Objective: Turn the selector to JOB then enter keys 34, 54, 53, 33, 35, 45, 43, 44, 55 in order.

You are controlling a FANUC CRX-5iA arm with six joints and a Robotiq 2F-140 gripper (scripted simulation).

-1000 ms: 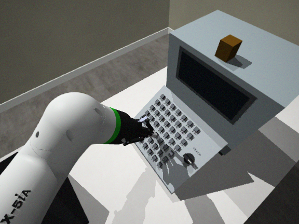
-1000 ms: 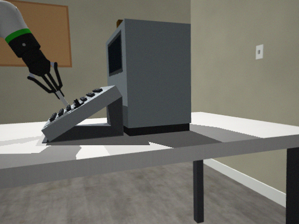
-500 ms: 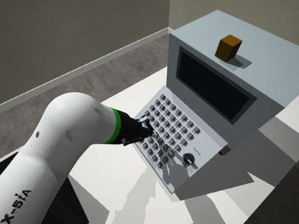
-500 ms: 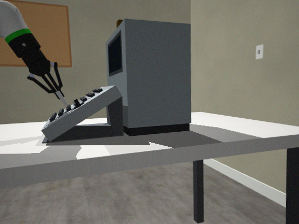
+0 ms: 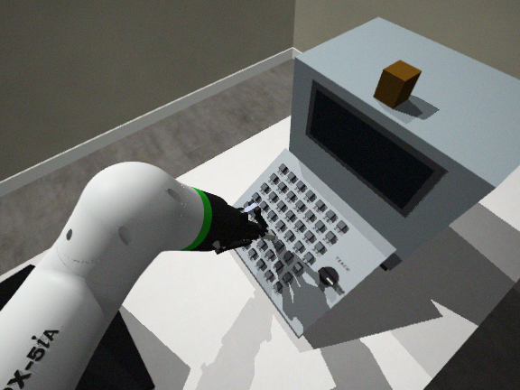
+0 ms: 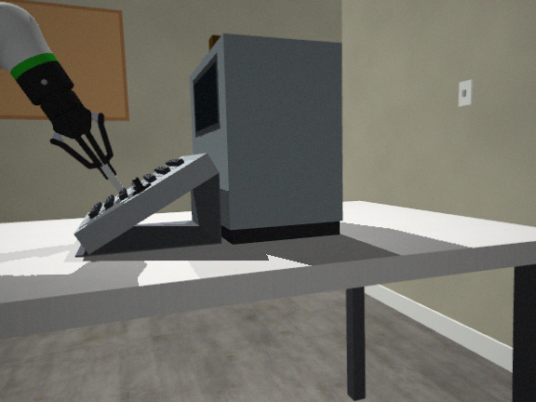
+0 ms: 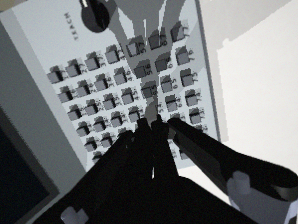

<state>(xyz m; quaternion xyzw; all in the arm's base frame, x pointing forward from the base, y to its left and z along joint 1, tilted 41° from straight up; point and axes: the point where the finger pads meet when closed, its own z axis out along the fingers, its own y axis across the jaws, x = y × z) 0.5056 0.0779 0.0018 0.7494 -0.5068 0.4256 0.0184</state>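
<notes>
The grey machine's sloped keypad (image 5: 295, 227) carries a grid of dark keys, and none shows a light. The key names are too small to read. The black selector knob (image 5: 329, 275) sits at the keypad's near right corner beside the word TEACH (image 5: 343, 263); it also shows at the top of the wrist view (image 7: 95, 12). My gripper (image 5: 270, 235) is shut on a thin light-grey stick. Its tips (image 7: 150, 122) point down at a key in the left-middle part of the grid. In the side view the stick reaches the key tops; I cannot tell whether it presses.
The machine's box with a dark screen (image 5: 375, 149) rises behind the keypad, with a brown block (image 5: 396, 83) on top. The machine stands on a white table (image 6: 372, 228). My arm's black base plate (image 5: 113, 357) lies at the near left.
</notes>
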